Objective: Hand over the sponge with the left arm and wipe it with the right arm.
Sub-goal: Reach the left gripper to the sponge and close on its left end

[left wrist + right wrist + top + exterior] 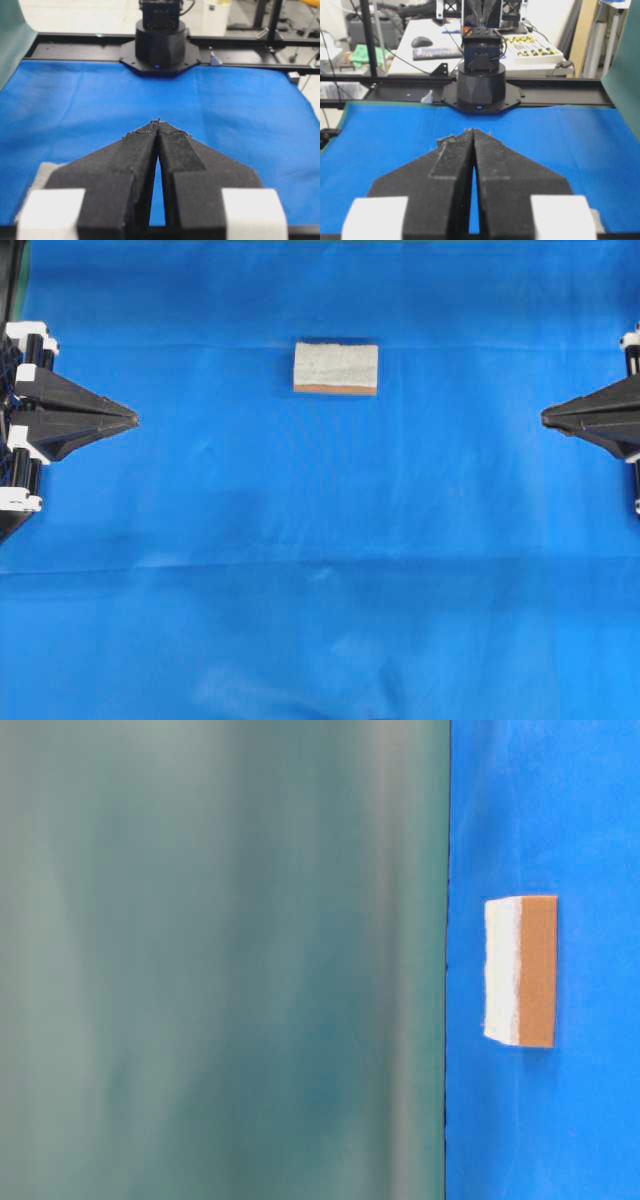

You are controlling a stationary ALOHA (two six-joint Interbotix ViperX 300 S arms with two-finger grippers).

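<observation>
The sponge [336,368] lies flat on the blue cloth, back of centre, speckled grey-white face up with its orange-brown layer along the near edge. In the table-level view the sponge [520,972] shows both layers. My left gripper [135,420] rests at the left edge, shut and empty, its tips pointing toward the middle. At the right edge my right gripper [545,417] is also shut and empty. Both are well apart from the sponge. In the wrist views the left gripper [158,122] and right gripper [472,131] have their tips touching. A corner of the sponge [42,172] peeks out beside the left fingers.
The blue cloth [320,570] covers the whole work surface. A green backdrop [220,960] fills the left of the table-level view. The opposite arm's black base [160,45] stands at the cloth's far end, as does the other base [481,85], each on a black frame rail.
</observation>
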